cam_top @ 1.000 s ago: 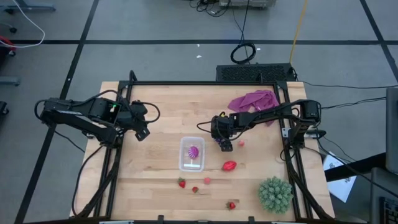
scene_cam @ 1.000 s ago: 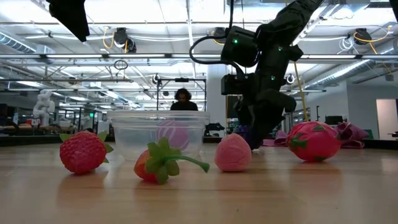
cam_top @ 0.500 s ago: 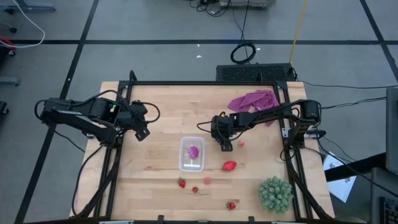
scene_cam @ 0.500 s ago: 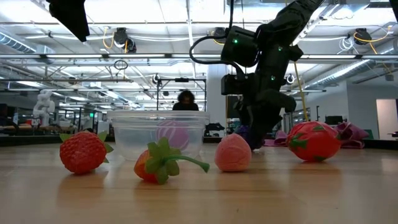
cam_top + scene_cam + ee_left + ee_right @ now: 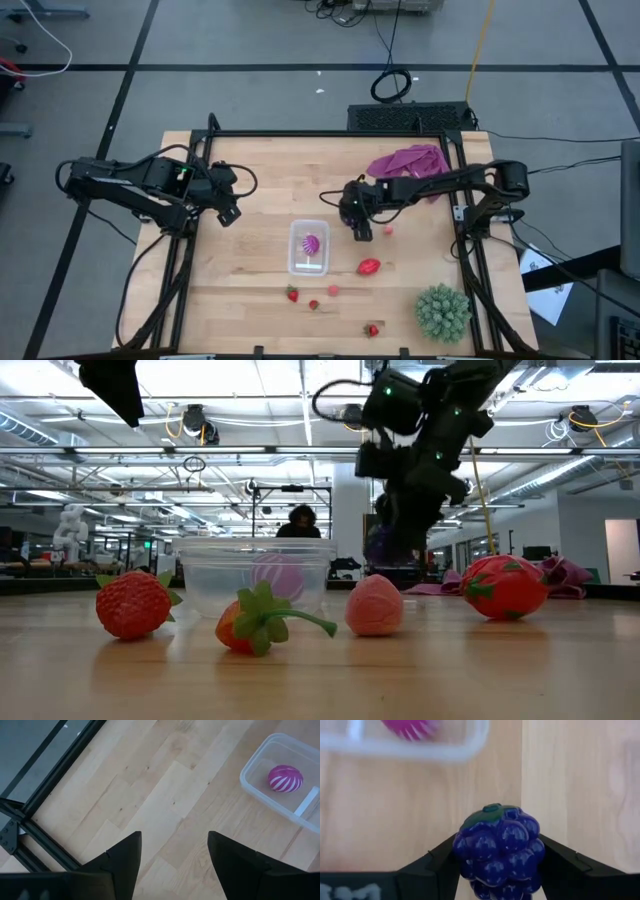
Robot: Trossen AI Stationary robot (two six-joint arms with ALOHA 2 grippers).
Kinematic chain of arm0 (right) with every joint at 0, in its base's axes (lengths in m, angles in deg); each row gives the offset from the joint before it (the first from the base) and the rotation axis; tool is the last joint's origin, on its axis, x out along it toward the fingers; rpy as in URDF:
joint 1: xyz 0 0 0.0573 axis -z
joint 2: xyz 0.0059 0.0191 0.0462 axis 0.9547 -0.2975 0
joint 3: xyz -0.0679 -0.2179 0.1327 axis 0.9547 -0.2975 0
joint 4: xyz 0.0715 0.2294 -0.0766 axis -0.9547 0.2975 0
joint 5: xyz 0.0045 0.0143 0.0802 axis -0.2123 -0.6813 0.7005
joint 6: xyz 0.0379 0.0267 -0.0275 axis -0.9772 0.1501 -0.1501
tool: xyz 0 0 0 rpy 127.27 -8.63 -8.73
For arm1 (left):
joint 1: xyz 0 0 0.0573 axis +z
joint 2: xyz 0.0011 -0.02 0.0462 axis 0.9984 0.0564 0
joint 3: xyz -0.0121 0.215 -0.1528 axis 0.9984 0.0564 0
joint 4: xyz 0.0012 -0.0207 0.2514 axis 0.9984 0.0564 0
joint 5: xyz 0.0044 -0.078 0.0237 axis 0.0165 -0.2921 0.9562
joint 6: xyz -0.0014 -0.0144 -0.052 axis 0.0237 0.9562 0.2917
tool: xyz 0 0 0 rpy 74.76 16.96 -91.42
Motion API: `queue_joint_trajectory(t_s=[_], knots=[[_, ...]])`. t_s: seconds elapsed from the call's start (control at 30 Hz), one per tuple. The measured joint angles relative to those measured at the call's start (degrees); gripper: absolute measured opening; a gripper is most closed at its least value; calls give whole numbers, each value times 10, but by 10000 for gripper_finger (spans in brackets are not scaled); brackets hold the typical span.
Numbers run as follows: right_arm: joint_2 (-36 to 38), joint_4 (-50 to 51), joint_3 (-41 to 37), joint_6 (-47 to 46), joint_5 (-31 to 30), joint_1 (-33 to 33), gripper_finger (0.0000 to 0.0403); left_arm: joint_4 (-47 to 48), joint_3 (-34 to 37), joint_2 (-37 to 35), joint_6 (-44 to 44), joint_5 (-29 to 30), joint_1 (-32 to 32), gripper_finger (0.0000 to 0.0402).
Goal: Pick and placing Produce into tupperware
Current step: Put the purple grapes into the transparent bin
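Observation:
My right gripper (image 5: 360, 228) is shut on the purple grape bunch (image 5: 497, 847), above the table just right of the tupperware (image 5: 308, 247). That clear container holds the purple-pink round piece (image 5: 310, 243), which also shows in the left wrist view (image 5: 285, 778). The larger red piece (image 5: 369, 266) and strawberries (image 5: 292, 294) (image 5: 372, 329) lie on the table toward the near edge. In the low view the grape bunch (image 5: 380, 545) hangs above the wood. My left gripper (image 5: 172, 855) waits open near the table's left edge. My right gripper pinches the grape bunch between its two fingers, one on each side of the cluster (image 5: 457, 847). The fingers come from above, pointing down. The bunch is lifted clear of the table, with its green cap (image 5: 492, 810) turned toward the tupperware.
A purple-pink cloth (image 5: 408, 160) lies at the far right, and a spiky green plant (image 5: 442, 311) stands at the near right corner. Small pink pieces (image 5: 387, 229) (image 5: 333, 290) and a small strawberry (image 5: 313, 304) lie on the wood. A person shows in the room behind (image 5: 300, 520).
My right gripper has closed and risen, and the grape bunch has gone from close to the table top to lifted clear above it. The left arm has kept still.

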Motion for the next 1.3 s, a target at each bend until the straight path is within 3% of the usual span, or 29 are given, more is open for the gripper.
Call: queue_joint_trajectory(t_s=[0.7, 1.07, 1.3], knots=[[9, -107, 89, 11, 4, -82, 208, 0, 0, 0, -16, 1, 0, 232], [-29, -200, 101, -18, 48, -109, 208, -2, 0, 0, -25, 3, 0, 232], [-71, -194, 127, -26, 49, -132, 208, -6, 0, 1, -30, 9, 0, 232]])
